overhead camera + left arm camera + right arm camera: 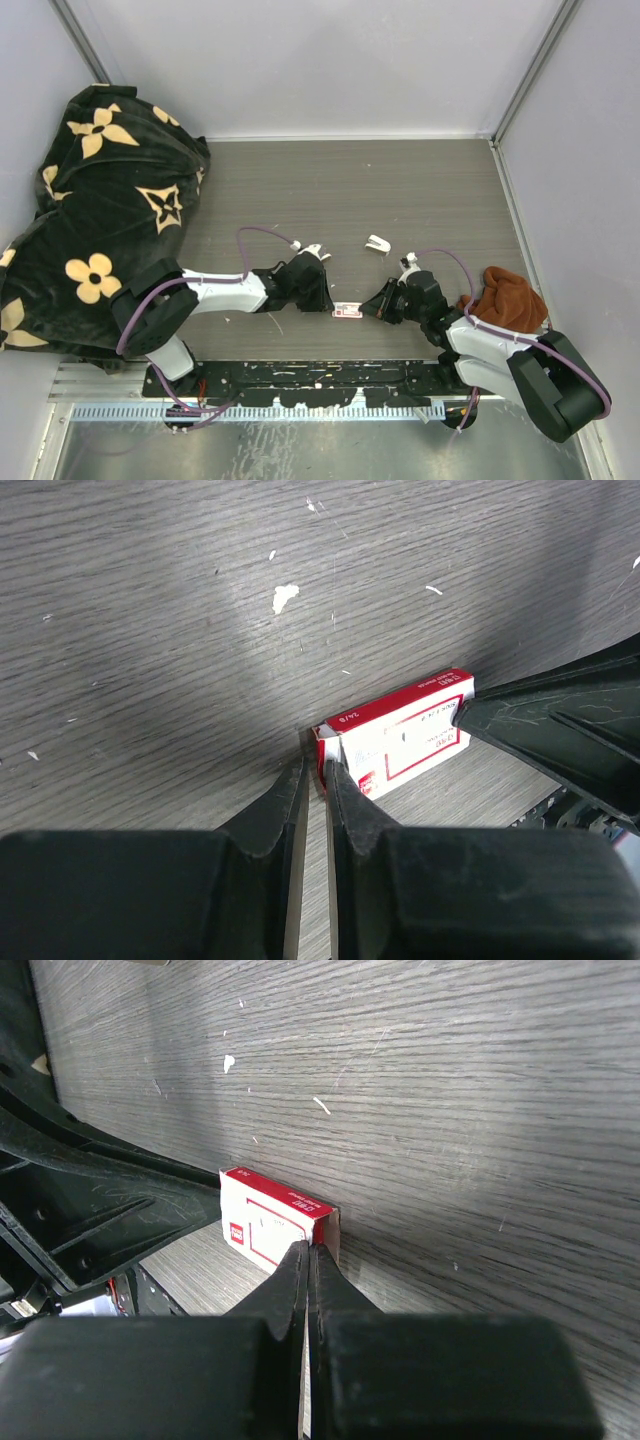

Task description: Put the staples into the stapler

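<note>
Staple box (347, 311) flat on the desk (400, 190), jaws at each end.
Lower centre of the overhead view: right jaws pressed together at one end, left jaws slightly parted at the other, grip unclear.

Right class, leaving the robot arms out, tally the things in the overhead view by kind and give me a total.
staple box: 1
white stapler: 1 clearly seen
cloths: 2, the black flowered blanket and the brown cloth
Total: 4
</note>
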`<state>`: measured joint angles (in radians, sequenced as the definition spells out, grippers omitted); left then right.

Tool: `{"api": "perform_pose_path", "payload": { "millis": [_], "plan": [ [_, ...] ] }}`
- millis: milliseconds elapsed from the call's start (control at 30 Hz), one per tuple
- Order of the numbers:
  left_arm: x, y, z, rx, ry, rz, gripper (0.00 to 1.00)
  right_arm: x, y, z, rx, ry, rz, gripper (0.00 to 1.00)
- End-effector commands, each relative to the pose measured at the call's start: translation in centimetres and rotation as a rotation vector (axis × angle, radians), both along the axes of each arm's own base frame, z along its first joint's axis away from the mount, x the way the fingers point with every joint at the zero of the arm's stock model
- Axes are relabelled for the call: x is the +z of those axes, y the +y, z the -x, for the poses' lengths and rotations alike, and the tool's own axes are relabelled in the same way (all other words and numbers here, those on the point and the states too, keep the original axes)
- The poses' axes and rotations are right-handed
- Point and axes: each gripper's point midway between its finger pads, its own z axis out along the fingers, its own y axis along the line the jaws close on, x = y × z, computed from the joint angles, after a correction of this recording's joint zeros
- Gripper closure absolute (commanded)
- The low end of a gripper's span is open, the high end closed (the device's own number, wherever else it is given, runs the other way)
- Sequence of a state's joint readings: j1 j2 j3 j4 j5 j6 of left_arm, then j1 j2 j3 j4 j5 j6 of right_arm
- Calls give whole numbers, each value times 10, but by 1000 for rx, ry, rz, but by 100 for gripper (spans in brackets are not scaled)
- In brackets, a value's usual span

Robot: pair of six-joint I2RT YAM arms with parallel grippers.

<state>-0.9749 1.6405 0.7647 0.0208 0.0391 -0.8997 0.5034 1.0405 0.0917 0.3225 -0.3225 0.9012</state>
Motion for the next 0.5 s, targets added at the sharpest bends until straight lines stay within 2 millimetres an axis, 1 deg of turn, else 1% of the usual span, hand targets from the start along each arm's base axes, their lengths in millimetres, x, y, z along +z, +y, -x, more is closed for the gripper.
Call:
{"api": "perform_pose_path", "payload": {
  "millis": [0, 167, 367, 467],
  "plan": [
    [-13, 9, 1, -9, 13, -63, 87, 1, -1, -4, -15, -25, 4, 99],
    [-11, 1, 3, -22, 22, -38, 88, 1, -1, -4, -15, -25, 4, 99],
    [-12, -4, 5, -29, 34, -27, 93, 1, -2, -4, -17, -25, 6, 99],
    [-12, -5, 6, -29, 37, -21, 98, 0, -2, -4, -21, -24, 8, 99]
  ]
}}
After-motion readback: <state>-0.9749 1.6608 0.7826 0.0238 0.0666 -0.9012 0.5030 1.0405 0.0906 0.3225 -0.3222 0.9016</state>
